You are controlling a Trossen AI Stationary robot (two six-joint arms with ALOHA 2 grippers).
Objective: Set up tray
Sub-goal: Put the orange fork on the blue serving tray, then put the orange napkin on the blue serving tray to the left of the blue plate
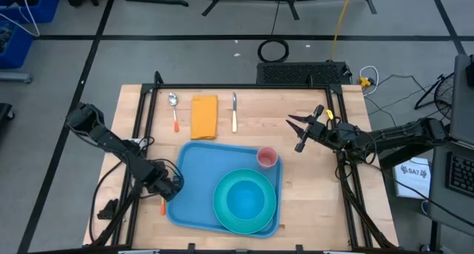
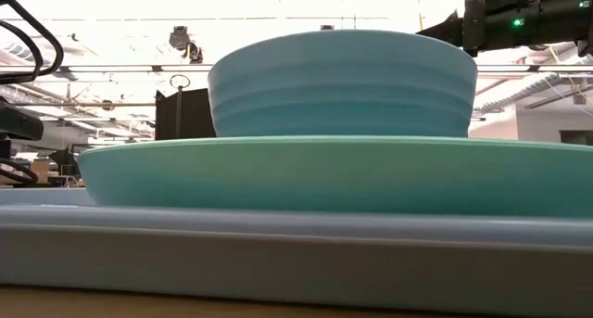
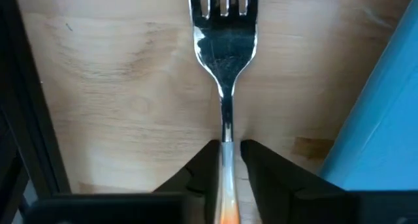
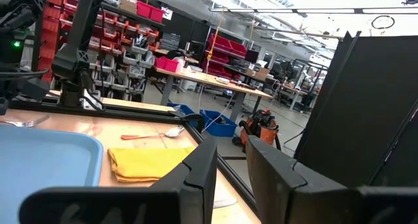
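Note:
The blue tray lies in the middle of the table. It carries a turquoise plate, a bowl on the plate, and a pink cup. A fork with an orange handle lies flat on the wood just off the tray's left rim. My left gripper points down over it, its fingers a little apart on either side of the fork's neck. My right gripper hovers open and empty above the table's right part. My left gripper comes from above, its fingers standing across the fork at the neck, just ahead of the orange handle. A thin strip of wood shows between the shaft and one finger. I cannot tell whether the other finger touches. The fork rests on the table.
Along the far edge lie a spoon with an orange handle, a folded yellow napkin and a knife. Black frame rails run along the table's left and right sides. Bare wood shows between the tray and the far row.

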